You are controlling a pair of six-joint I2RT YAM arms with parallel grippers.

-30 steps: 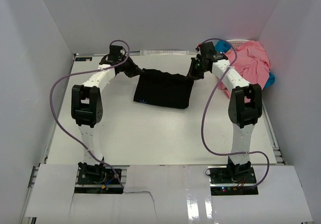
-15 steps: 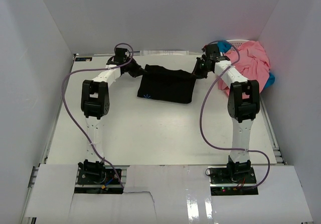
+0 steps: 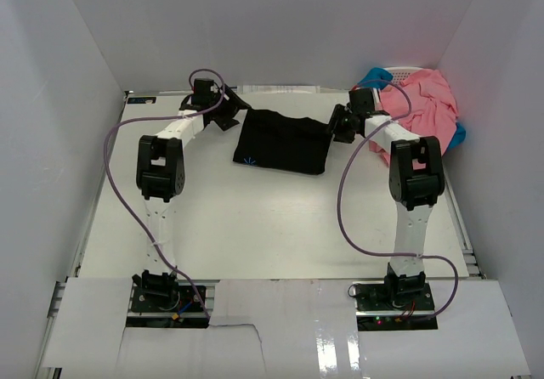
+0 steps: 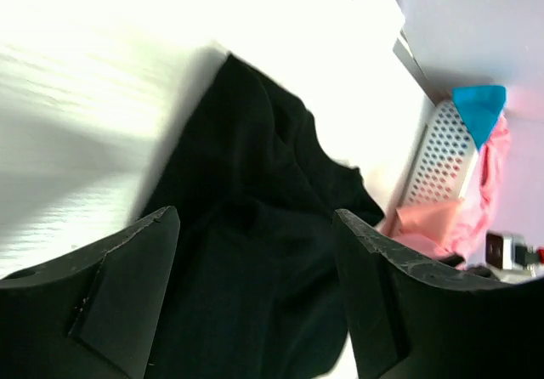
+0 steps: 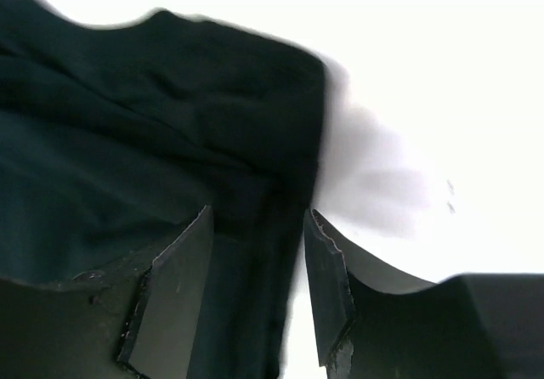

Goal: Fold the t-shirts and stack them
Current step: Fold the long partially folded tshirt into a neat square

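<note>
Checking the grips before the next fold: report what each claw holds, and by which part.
Nothing is held. The left claw and the right claw both stand open at opposite ends of the black t-shirt, which lies folded on the table.

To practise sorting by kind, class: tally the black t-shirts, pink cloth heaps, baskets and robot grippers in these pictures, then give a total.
black t-shirt: 1
pink cloth heap: 1 (the shirts in it cannot be counted)
white lattice basket: 1
grippers: 2, the left gripper and the right gripper
Total: 5
</note>
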